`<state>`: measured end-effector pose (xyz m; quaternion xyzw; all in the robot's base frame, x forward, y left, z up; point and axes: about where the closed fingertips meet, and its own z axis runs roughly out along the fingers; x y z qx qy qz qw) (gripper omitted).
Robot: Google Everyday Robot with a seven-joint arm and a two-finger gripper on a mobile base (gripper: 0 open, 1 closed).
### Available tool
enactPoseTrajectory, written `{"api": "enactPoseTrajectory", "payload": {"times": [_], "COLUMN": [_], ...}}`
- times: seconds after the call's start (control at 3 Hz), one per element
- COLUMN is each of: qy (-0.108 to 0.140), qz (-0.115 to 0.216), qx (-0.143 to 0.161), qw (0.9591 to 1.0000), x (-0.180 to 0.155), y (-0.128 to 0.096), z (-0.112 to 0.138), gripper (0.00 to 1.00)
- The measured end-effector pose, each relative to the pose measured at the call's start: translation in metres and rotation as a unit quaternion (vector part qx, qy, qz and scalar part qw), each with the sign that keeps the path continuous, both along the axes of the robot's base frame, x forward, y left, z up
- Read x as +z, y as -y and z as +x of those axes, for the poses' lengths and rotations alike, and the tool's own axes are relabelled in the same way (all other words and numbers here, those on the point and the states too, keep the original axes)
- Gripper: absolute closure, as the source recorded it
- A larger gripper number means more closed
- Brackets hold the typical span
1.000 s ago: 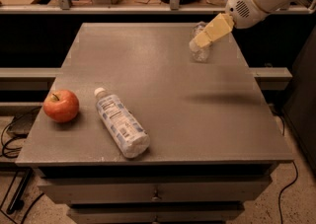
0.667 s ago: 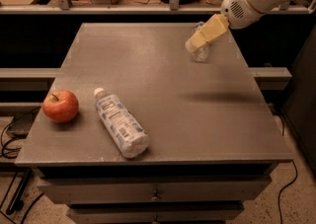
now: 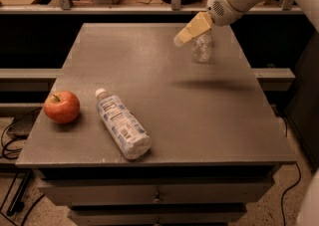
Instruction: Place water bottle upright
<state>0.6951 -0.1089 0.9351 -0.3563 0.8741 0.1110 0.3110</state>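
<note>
The water bottle [image 3: 203, 49], clear ribbed plastic, stands upright on the far right part of the grey table [image 3: 164, 95]. Its top is hidden behind my arm. My gripper [image 3: 185, 35], with tan fingers, hangs just above and to the left of the bottle, pointing down-left away from it. It holds nothing and looks open. The bottle stands apart from the fingertips.
A second bottle [image 3: 122, 123] with a large white-and-blue label lies on its side at the front left. A red apple [image 3: 62, 106] sits left of it near the table's left edge. Shelving and clutter run along the back; drawers sit under the tabletop.
My gripper has moved left, off the clear bottle. The bottle stays standing where it was.
</note>
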Motion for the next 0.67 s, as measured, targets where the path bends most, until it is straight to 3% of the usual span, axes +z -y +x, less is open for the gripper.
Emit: {"api": "enactPoseTrajectory", "payload": {"times": [0.67], "qy": [-0.019], "qz": [0.041], "qx": [-0.06], "qw": [0.9972], "x": [-0.032], "y": [-0.004], "z": [0.064], "gripper": [0.0]}}
